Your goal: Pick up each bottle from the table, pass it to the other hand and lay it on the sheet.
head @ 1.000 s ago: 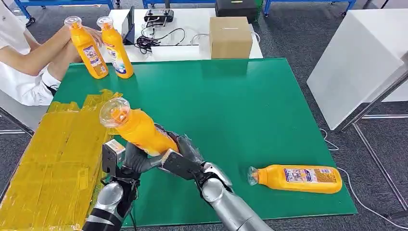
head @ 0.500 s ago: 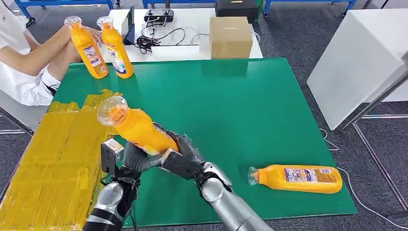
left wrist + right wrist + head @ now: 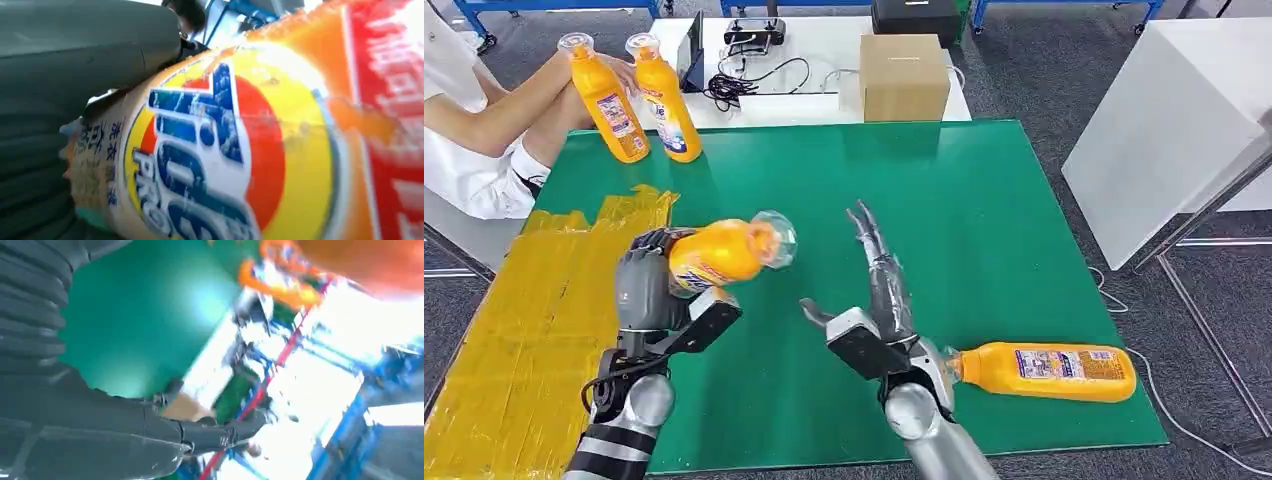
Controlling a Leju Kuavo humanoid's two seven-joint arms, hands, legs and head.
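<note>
Fingers (image 3: 652, 243) of the left hand (image 3: 649, 285) wrapped round the base end of an orange bottle (image 3: 724, 251), thumb pressed under it. Bottle held roughly level above the green mat (image 3: 984, 220), clear cap pointing toward the right hand, just outside the right edge of the yellow sheet (image 3: 534, 330). In the left wrist view, label of the bottle (image 3: 240, 150) up close against the thick grey thumb (image 3: 90, 40).

Fingers (image 3: 876, 262) of the right hand (image 3: 879, 310) stretched out straight and apart, gripping nothing, palm turned toward the held bottle, well apart from it. In the right wrist view, same hand (image 3: 100, 430) blurred over the green mat.

Just beside the right wrist, a second bottle (image 3: 1044, 370) lying on its side near the mat's front edge. At the far left corner, two more bottles (image 3: 639, 100) standing upright, a person's hand (image 3: 619, 72) touching them. Beyond the mat, a cardboard box (image 3: 902, 77) on a white table (image 3: 814, 100).
</note>
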